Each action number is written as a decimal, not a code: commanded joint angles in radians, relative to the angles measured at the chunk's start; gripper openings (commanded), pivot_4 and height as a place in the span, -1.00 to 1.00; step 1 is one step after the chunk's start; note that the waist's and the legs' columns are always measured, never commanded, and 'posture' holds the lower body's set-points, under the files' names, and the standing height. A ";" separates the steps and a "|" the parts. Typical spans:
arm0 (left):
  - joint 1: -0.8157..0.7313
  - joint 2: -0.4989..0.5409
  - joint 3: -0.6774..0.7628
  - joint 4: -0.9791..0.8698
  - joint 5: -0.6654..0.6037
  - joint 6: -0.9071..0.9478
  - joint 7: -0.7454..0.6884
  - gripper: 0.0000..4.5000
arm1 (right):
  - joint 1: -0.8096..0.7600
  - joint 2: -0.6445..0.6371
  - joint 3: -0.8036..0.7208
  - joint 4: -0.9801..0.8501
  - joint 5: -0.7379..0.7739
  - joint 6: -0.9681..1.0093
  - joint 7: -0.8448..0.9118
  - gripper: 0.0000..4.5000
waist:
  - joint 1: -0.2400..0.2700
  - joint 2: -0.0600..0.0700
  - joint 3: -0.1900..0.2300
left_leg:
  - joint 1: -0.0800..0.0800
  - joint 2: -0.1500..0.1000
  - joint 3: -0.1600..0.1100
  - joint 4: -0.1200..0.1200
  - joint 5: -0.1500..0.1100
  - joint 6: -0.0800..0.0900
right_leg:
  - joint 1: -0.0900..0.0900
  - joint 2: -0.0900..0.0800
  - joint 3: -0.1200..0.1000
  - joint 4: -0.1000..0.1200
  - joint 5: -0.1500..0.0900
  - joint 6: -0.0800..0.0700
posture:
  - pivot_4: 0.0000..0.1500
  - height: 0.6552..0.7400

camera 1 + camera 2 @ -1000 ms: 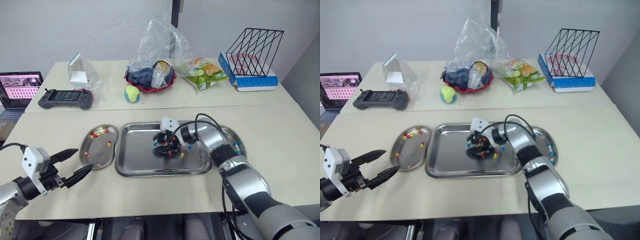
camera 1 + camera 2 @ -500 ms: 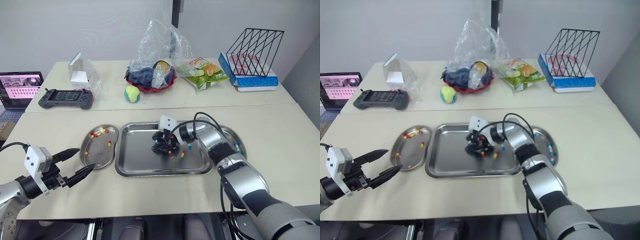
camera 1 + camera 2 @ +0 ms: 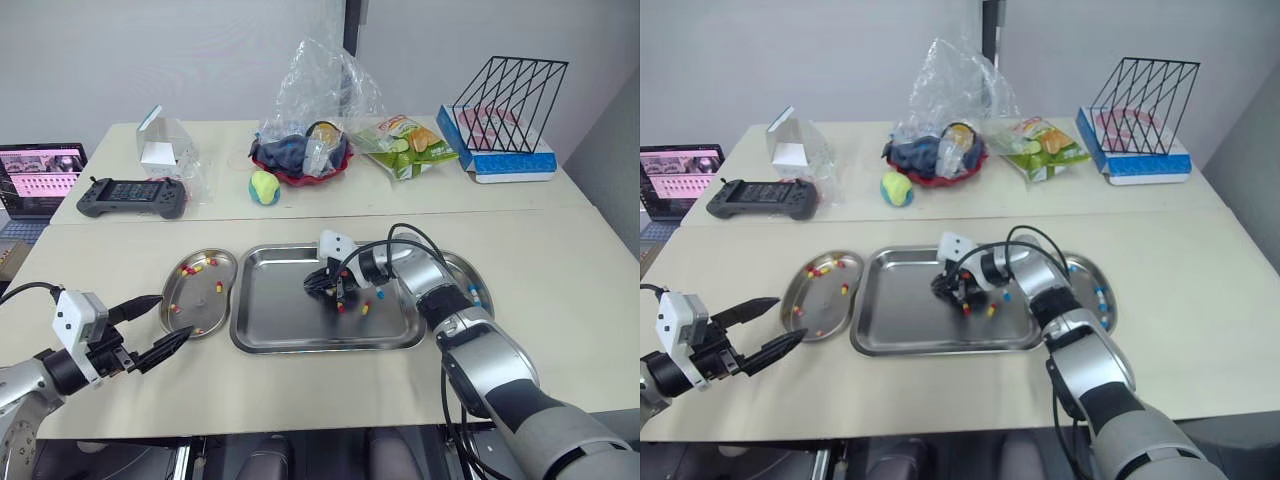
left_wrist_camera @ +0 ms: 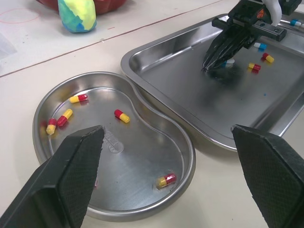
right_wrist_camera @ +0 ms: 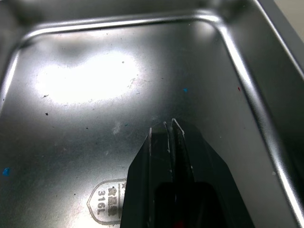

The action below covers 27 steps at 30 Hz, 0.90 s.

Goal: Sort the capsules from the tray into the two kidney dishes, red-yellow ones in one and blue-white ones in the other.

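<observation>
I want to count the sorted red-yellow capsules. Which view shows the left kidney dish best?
Left wrist view: the kidney dish lies close, its capsules distinct. Both eye views show it small, left of the tray. The right wrist view faces the tray floor.

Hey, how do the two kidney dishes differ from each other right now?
The left kidney dish holds red-yellow capsules; the right kidney dish holds blue-white capsules. The left kidney dish lies in open view, while the right kidney dish is partly covered by the right arm. Both are shiny metal, and each sits against one side of the tray.
</observation>
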 commanded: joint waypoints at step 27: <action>-0.065 0.031 -0.001 0.029 -0.059 0.013 -0.051 1.00 | 0.322 -0.171 0.075 -1.187 -0.028 0.995 -0.333 0.71 | 0.020 0.000 0.000 | -0.003 0.000 0.001 0.000 -0.001 0.002 | -0.006 0.000 0.001 0.002 0.000 -0.001 | 1.00 1.00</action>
